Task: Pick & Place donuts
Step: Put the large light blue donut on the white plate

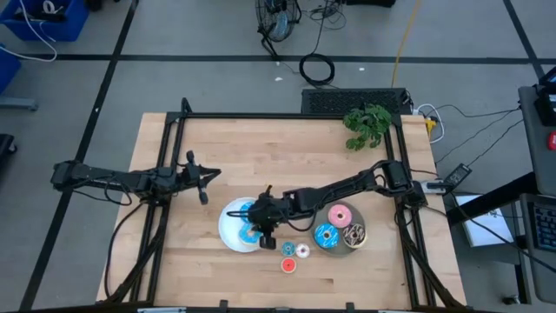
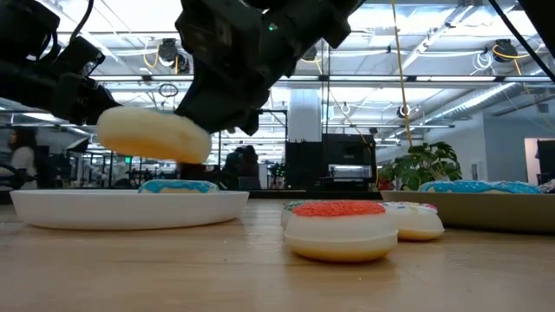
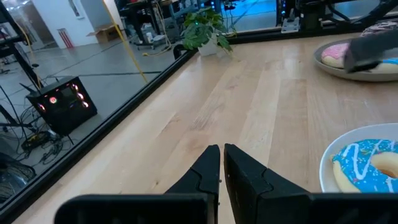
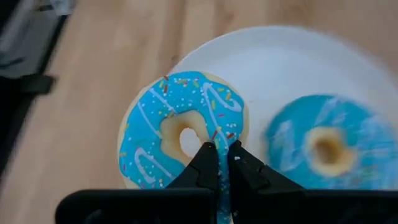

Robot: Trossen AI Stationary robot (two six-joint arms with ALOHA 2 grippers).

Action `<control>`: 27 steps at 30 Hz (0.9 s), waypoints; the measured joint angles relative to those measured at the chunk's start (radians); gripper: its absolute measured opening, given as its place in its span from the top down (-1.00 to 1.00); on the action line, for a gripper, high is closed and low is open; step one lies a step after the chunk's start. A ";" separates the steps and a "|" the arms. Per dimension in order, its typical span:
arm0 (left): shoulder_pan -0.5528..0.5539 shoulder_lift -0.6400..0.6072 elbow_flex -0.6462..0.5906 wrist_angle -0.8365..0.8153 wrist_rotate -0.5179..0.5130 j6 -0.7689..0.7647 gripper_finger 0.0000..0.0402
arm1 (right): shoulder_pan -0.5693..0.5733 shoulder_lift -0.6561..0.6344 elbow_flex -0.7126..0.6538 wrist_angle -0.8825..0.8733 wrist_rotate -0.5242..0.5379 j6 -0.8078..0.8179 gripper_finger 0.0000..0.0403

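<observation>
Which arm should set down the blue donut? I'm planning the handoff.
Right: its gripper already holds a blue-iced donut above the white plate; the left gripper waits empty, away from it.

White plate (image 1: 228, 228), grey plate (image 1: 340, 228), plant (image 1: 368, 124) on table (image 1: 243, 156).

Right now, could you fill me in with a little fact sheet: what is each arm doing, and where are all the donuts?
Right tool: above the white plate, shut on a blue donut, lifted clear of the plate
White plate: one more blue donut lying in it
Grey plate: pink donut, blue donut, brown donut
Table: red donut, pale pink donut and small blue donut, close together
Left tool: shut, waiting apart
</observation>
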 joint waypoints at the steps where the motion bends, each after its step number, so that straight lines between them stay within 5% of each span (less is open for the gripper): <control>1: 0.000 0.000 0.000 0.000 0.000 0.000 0.85 | 0.000 0.000 0.000 -0.003 -0.027 0.014 0.98; 12: 0.000 0.000 0.000 0.001 0.000 0.003 0.85 | 0.000 0.059 -0.003 -0.030 -0.131 0.076 0.98; 27: 0.000 0.000 0.000 0.000 0.001 0.003 0.85 | -0.035 0.061 -0.002 -0.027 -0.006 0.077 0.98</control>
